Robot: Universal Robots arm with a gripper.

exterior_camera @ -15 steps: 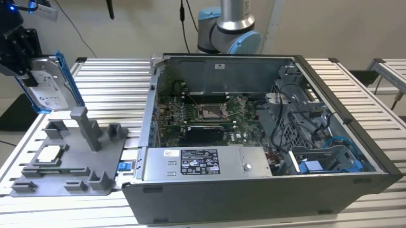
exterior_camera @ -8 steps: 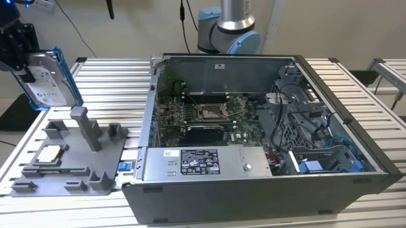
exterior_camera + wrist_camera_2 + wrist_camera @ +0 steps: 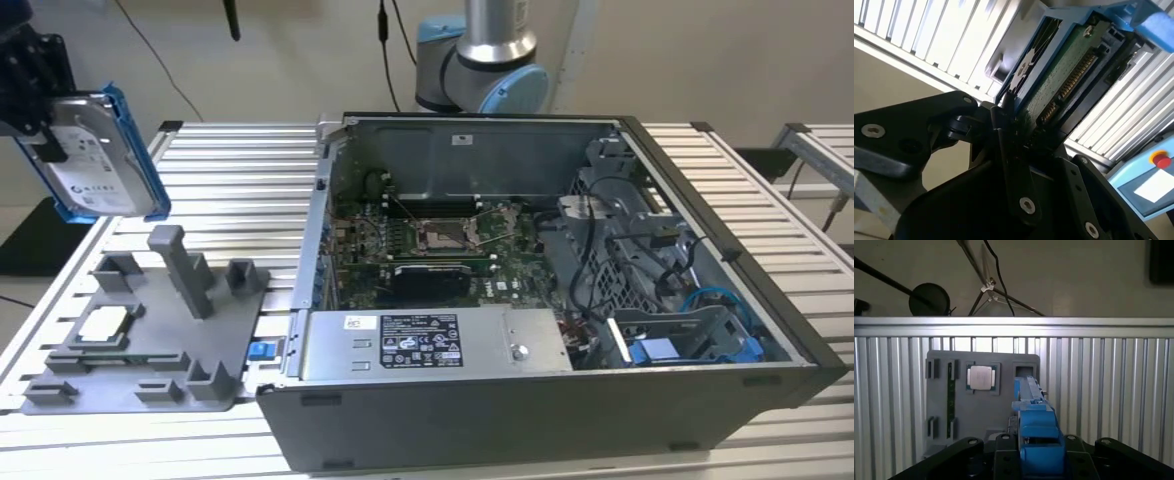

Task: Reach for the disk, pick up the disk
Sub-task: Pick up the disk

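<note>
**Disk in my grip, clear of the tray**

My gripper [image 3: 1013, 125] is clamped tight on the disk [image 3: 1064, 70]. In the second wrist view my black fingers [image 3: 1004, 145] pinch one end of it. Its green circuit board and row of gold contacts face the camera, and the blue bracket [image 3: 1154, 25] runs round its edge. In the first wrist view I look along the disk edge-on, with the blue frame pointing away from me. In the exterior view it hangs on edge and slightly tilted at that view's far left, white label toward the camera. It is in the air above the table and touches nothing but me.

Below it a grey fixture tray [image 3: 979, 410] lies flat on the slatted metal table [image 3: 1104, 390]. A square silver chip [image 3: 980, 377] sits in one pocket of the tray. Beside it is a thin green strip [image 3: 950, 395] that may be a memory module; I cannot make it out well. Upright grey posts [image 3: 180, 265] stand on the tray.

Toward the exterior view's right an open computer case [image 3: 534, 420] rests on the same table, just beside the tray. Its motherboard [image 3: 441, 240] is exposed, and a labelled grey power supply [image 3: 427, 345] lies along the near wall. My arm's base [image 3: 481, 55] rises behind the case.

Past the table's far edge, in the first wrist view, a round black stand foot [image 3: 929, 299] and some cables are on the floor.
</note>
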